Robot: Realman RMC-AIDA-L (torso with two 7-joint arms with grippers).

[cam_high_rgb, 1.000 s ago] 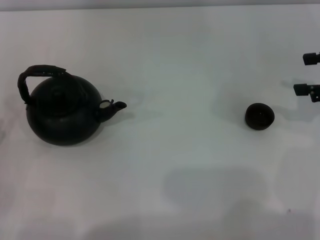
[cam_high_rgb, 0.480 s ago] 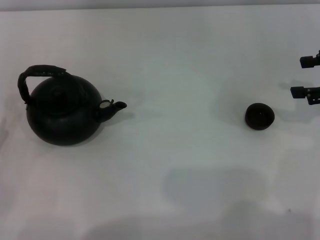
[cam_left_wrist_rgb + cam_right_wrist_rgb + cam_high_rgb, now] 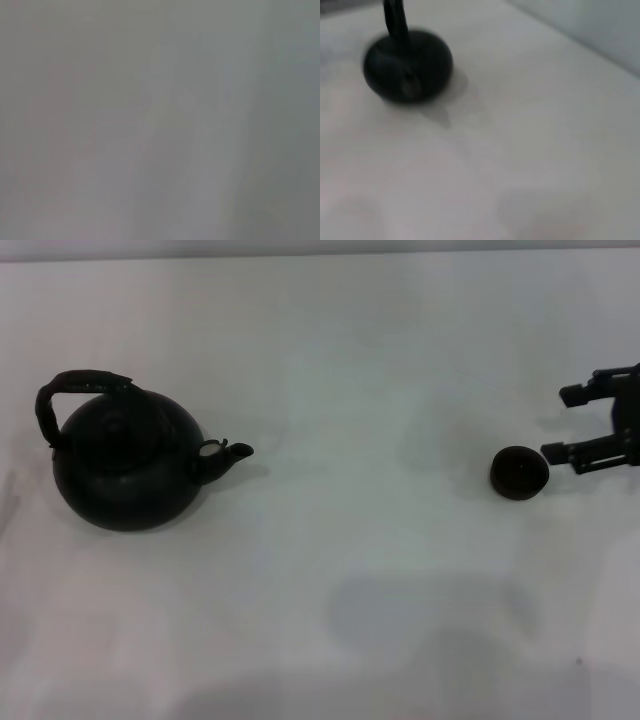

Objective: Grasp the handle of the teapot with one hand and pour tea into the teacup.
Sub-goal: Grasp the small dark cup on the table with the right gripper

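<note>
Head view gives me the teapot (image 3: 128, 462) standing at about nine o'clock on the white counter (image 3: 350, 350), its handle (image 3: 72, 388) arched over the lid and its spout aimed toward three o'clock. I see the teacup (image 3: 519, 472) well apart from it at three o'clock, with my right gripper (image 3: 566, 423) just beside the cup, fingers (image 3: 574, 393) spread wide and holding nothing. Right wrist view shows me the teapot (image 3: 407, 65) blurred on the counter; my left gripper is out of sight.
</note>
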